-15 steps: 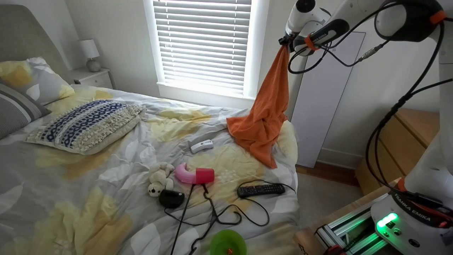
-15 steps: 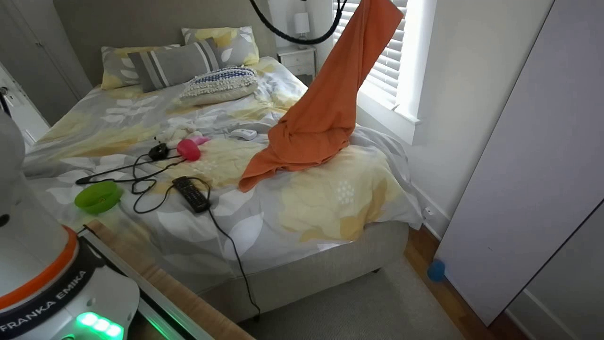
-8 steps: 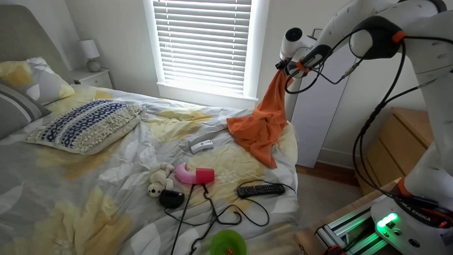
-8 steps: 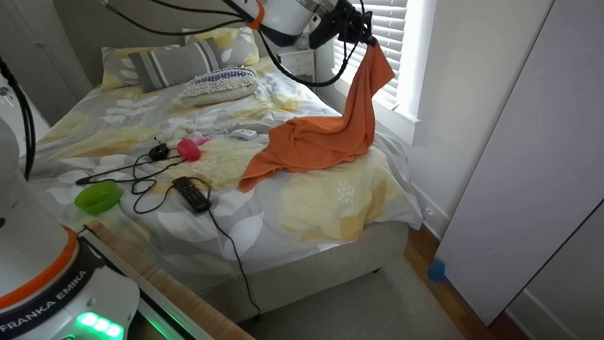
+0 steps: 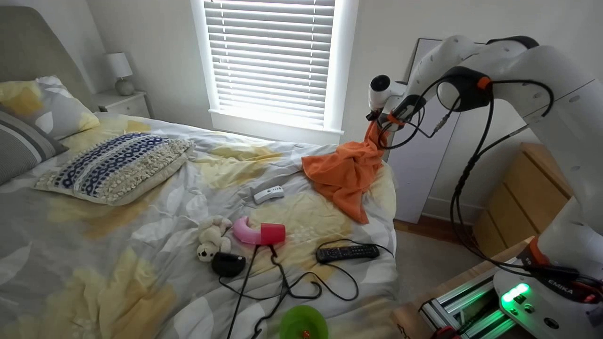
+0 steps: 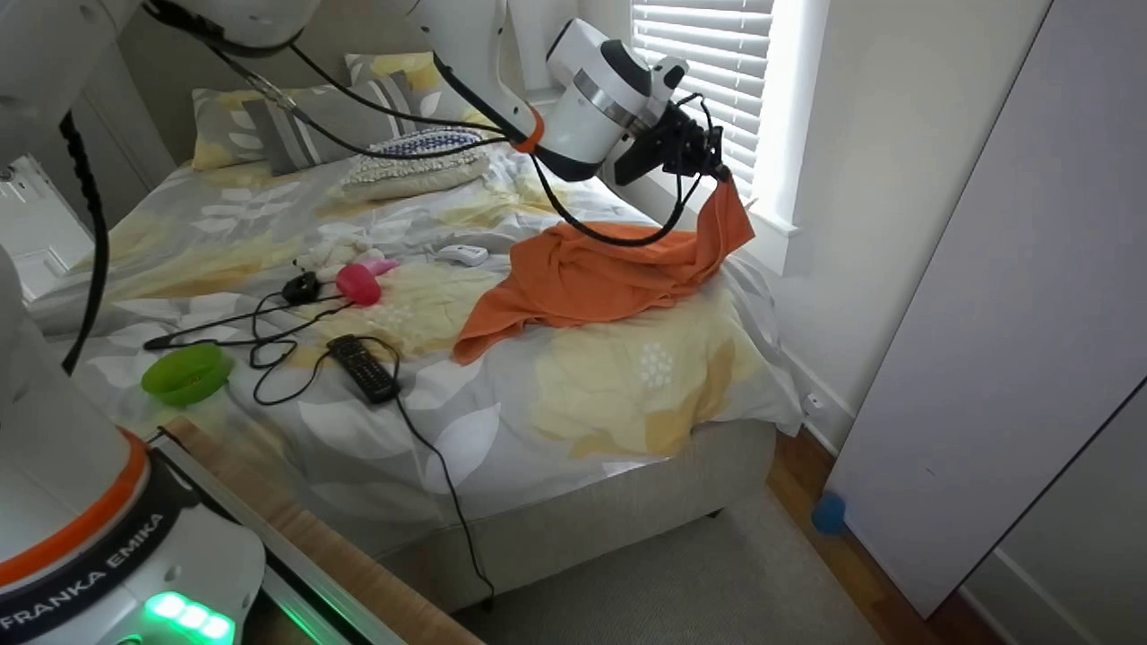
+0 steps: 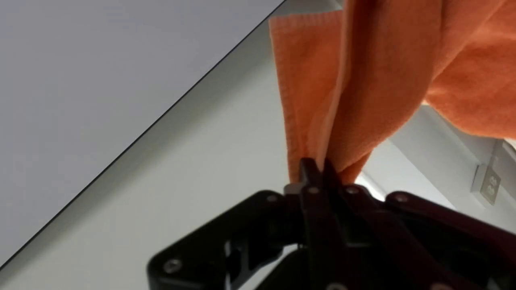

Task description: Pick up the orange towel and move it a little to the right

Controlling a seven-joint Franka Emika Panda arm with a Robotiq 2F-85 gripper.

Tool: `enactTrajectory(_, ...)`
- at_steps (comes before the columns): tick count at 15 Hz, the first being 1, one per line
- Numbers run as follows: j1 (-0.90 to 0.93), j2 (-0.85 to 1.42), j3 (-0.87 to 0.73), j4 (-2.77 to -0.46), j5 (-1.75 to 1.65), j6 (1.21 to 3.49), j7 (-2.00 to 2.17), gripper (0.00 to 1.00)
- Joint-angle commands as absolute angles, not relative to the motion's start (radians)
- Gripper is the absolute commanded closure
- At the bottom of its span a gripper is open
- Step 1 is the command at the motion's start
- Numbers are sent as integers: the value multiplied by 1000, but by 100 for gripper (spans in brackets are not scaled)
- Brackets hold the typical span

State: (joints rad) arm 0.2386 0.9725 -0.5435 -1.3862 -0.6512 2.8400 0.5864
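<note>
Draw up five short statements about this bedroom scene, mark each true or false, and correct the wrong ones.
1. The gripper is shut on the orange cloth towel. True.
2. A long black remote control lies on the grey-and-yellow floral bedspread. True.
3. The towel hangs wholly clear of the bedspread. False: much of it lies bunched on the bedspread.
4. A round green bowl sits on the bedspread. True.
5. The bowl touches the towel. False: the two are apart.

White arm, orange bands, black cables, FRANKA EMIKA lettering, black gripper
</note>
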Motion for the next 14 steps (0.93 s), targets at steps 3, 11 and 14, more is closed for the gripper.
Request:
enactTrajectory(3,183,984,-446,-1346,-534,2781,419,53)
enactTrajectory(11,137,726,-93,-1431,-250,2534,116,0)
enactTrajectory(14,131,709,29,-1407,-151,2473,50,0)
